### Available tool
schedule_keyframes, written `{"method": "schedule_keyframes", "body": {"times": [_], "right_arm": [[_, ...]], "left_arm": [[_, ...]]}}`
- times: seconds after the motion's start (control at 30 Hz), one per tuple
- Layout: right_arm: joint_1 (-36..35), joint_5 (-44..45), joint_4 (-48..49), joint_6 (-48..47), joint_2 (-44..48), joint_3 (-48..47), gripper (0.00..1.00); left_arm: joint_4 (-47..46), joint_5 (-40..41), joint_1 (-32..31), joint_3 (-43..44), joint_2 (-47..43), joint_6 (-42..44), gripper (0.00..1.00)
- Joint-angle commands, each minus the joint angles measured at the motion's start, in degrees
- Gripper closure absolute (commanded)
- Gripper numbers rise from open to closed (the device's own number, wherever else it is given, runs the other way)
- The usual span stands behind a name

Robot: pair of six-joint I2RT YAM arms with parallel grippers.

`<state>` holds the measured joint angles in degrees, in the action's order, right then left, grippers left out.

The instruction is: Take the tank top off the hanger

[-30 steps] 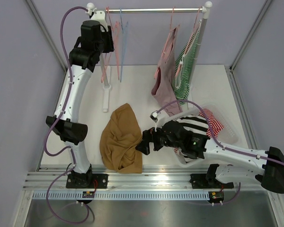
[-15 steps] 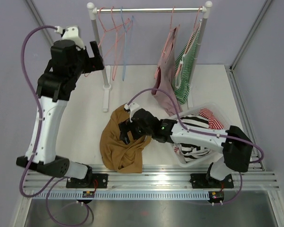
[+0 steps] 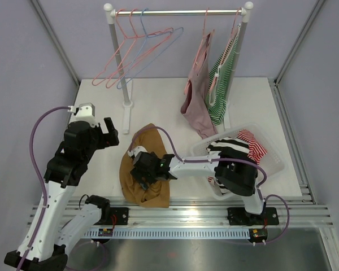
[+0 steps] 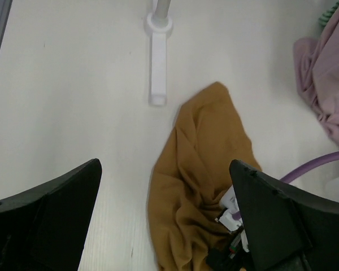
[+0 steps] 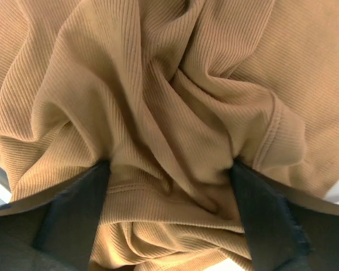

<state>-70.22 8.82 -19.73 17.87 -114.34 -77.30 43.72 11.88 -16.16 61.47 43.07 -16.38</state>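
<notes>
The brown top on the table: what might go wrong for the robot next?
1. The right gripper is open, fingers sunk in bunched folds of the brown top; closing may grab only a thin fold that slips.
2. Its purple cable arcs over the fabric and could snag.
3. The top lies near the table edge; a drag might pull it off.

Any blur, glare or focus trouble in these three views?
Top external: sharp, evenly lit. Left wrist: pale table near washed out, left fingers dark, featureless. Right wrist: tank top ribbing crisp, right fingers at the bottom blurred.
</notes>
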Motion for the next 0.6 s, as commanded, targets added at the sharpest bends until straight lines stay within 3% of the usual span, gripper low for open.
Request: {"method": "schedule_keyframes", "body": {"times": [0.0,0.03,0.07,0.17,0.3,0.57], "right_arm": [[-0.71,5.07,-1.29,-0.46,-0.27,0.03,0.11],[-0.71,5.15,-0.93,-0.9,0.52,1.26,0.19],[-0.63,6.29,-0.23,-1.17,0.96,1.79,0.57],[-0.54,10.15,-0.05,-2.05,2.63,3.03,0.97],[-0.45,14.64,0.13,-1.44,10.26,5.75,1.0],[-0.54,30.18,-9.0,1.73,38.38,8.83,1.0]], "left_arm": [[-4.44,2.79,0.08,-4.15,-3.51,1.35,0.01],[-3.92,3.15,0.08,-4.86,-5.08,1.96,0.01],[-3.74,5.93,0.08,-6.96,-6.06,2.23,0.01],[-5.31,7.55,0.08,-10.66,-11.57,1.18,0.01],[-6.28,9.11,0.08,-11.99,-16.08,0.83,0.01],[-6.37,9.13,-0.01,-12.34,-17.67,0.39,0.01]]}}
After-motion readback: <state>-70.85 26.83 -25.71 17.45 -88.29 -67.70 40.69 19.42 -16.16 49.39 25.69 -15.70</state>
